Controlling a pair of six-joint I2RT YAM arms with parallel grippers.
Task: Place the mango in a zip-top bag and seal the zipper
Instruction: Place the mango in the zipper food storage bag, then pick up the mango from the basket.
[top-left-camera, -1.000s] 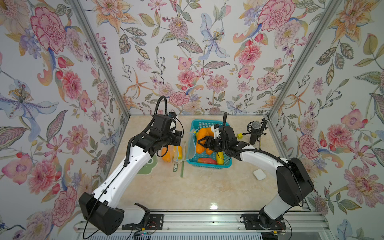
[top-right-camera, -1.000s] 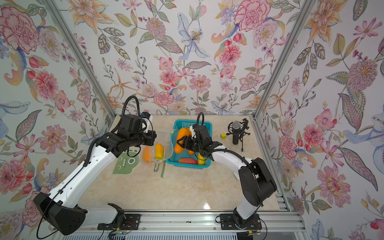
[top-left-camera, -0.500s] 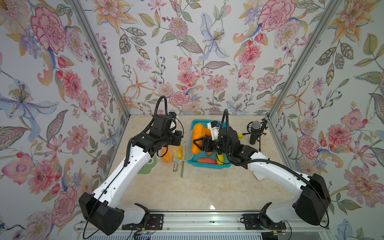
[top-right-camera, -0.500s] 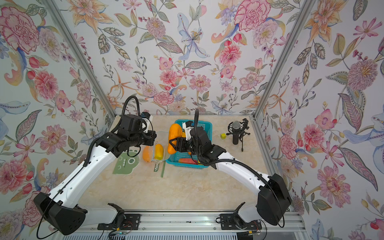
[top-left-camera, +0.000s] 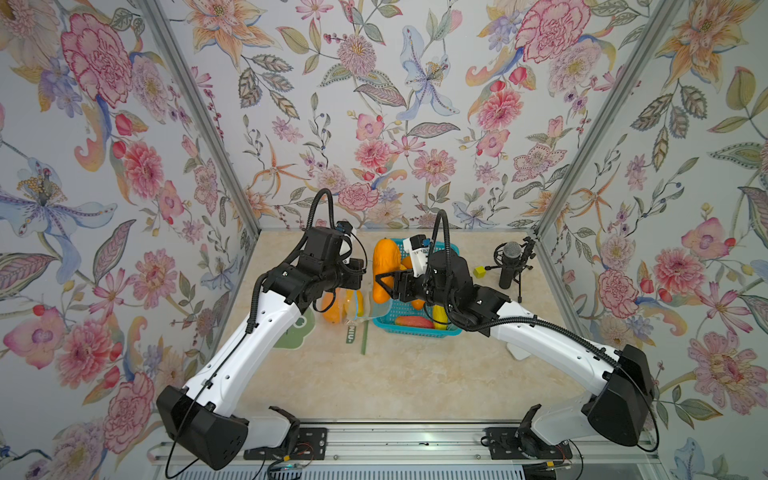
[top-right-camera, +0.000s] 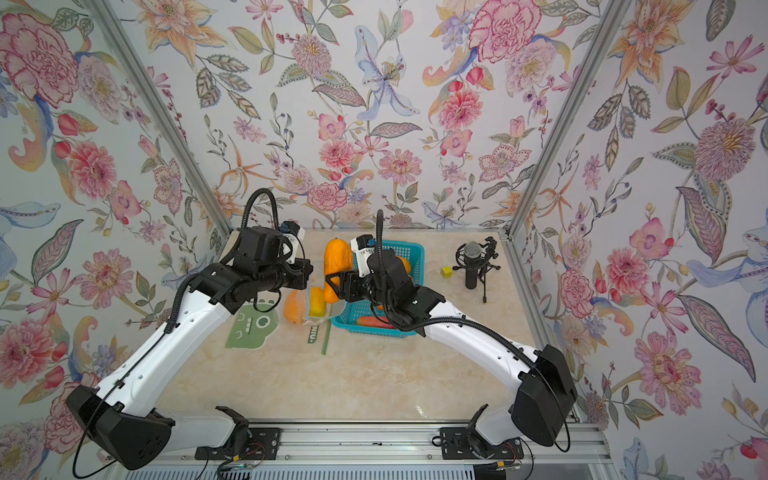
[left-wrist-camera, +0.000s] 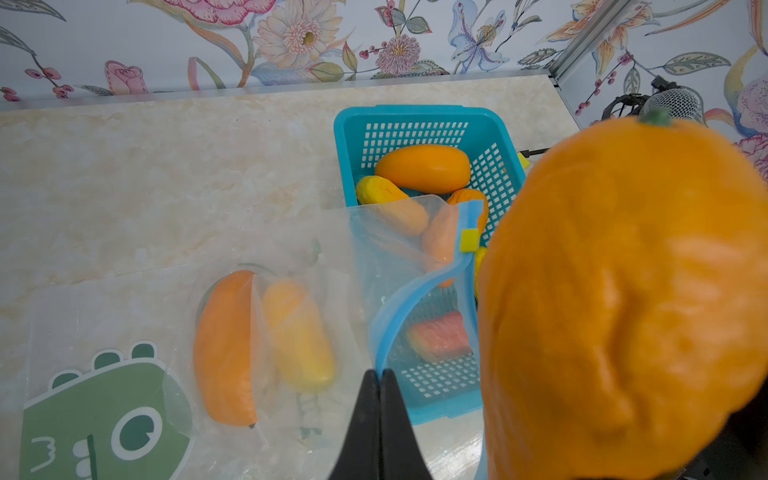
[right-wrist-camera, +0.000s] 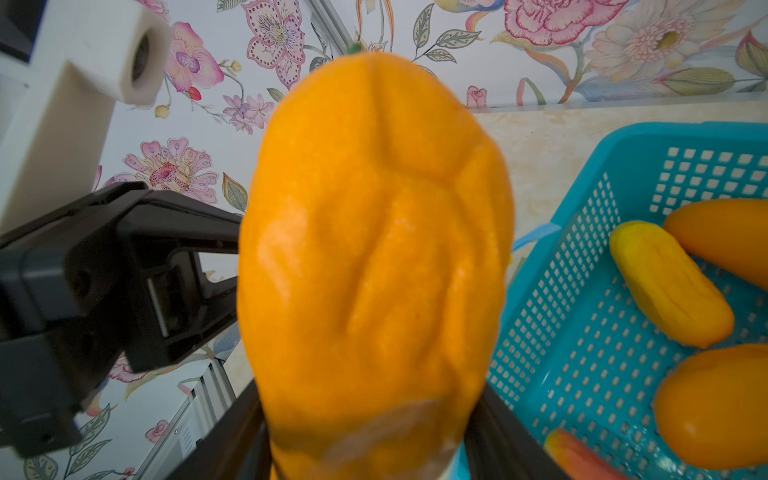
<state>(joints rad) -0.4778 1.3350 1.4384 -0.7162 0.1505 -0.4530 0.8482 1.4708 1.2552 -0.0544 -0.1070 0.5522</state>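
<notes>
The right tool (top-left-camera: 384, 289) grips the lower end of a large orange mango (top-left-camera: 384, 268), its jaws spread about the fruit's width, and holds it upright above the desk (top-left-camera: 415, 386) just left of the blue basket (top-left-camera: 419, 331), near the centre of both top views. The left tool (left-wrist-camera: 380, 376) is pinched tight on the blue zipper edge of the clear zip-top bag (left-wrist-camera: 332, 257). It lifts that edge so the mouth arches open towards the basket, with the yellow slider (left-wrist-camera: 469, 240) at the far end of the strip. In a top view the mango (top-right-camera: 337, 266) hangs between the two tools, close beside the left tool's black body and over the bag's raised mouth; whether it touches the plastic cannot be told. A yellow fruit (left-wrist-camera: 299, 332) lies inside the bag, and an orange one (left-wrist-camera: 224, 345) sits against it, in or under the film. The basket holds more orange and yellow fruit and a reddish piece (top-left-camera: 411, 321). Left of the bag lies a green dinosaur print (top-left-camera: 297, 332). At the right of the desk stand a microphone (top-left-camera: 511, 262) and a small yellow cube (top-left-camera: 481, 272), well apart from the bag. In the right wrist view the mango (right-wrist-camera: 374, 249) hides most of the bag.
</notes>
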